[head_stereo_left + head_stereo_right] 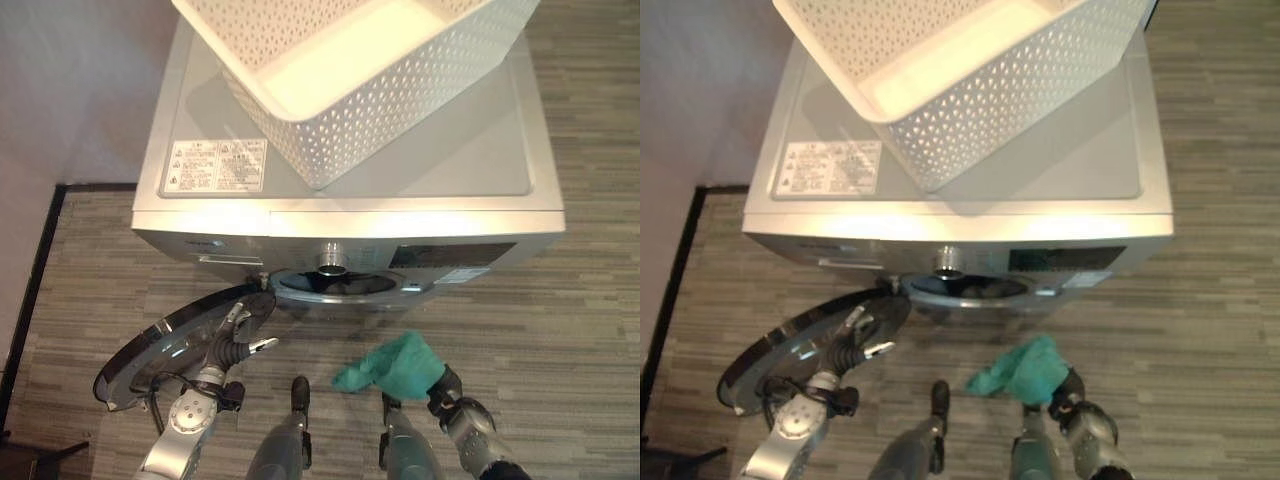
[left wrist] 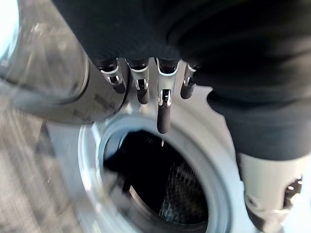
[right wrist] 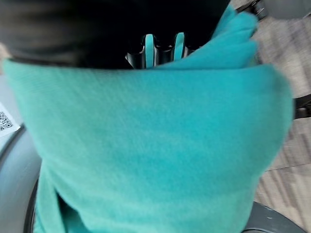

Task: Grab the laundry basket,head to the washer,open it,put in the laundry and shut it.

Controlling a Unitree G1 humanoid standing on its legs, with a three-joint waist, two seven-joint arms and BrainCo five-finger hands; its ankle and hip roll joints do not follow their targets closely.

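A white perforated laundry basket (image 1: 340, 90) stands on top of the silver washer (image 1: 350, 205). The round door (image 1: 165, 350) is swung open to the left, and the dark drum opening (image 1: 335, 285) is exposed below the control panel. My left hand (image 1: 238, 338) hovers at the door's inner edge, its fingers (image 2: 164, 111) relaxed and holding nothing, with the drum (image 2: 155, 184) showing past them. My right hand (image 1: 447, 385) is shut on a teal cloth (image 1: 390, 365), held low just in front of the opening. The cloth (image 3: 146, 145) drapes over that hand's fingers (image 3: 160, 46).
Grey wood-look floor (image 1: 560, 330) surrounds the washer. A pale wall with a black baseboard (image 1: 35, 290) runs along the left. The open door takes up the space at the front left.
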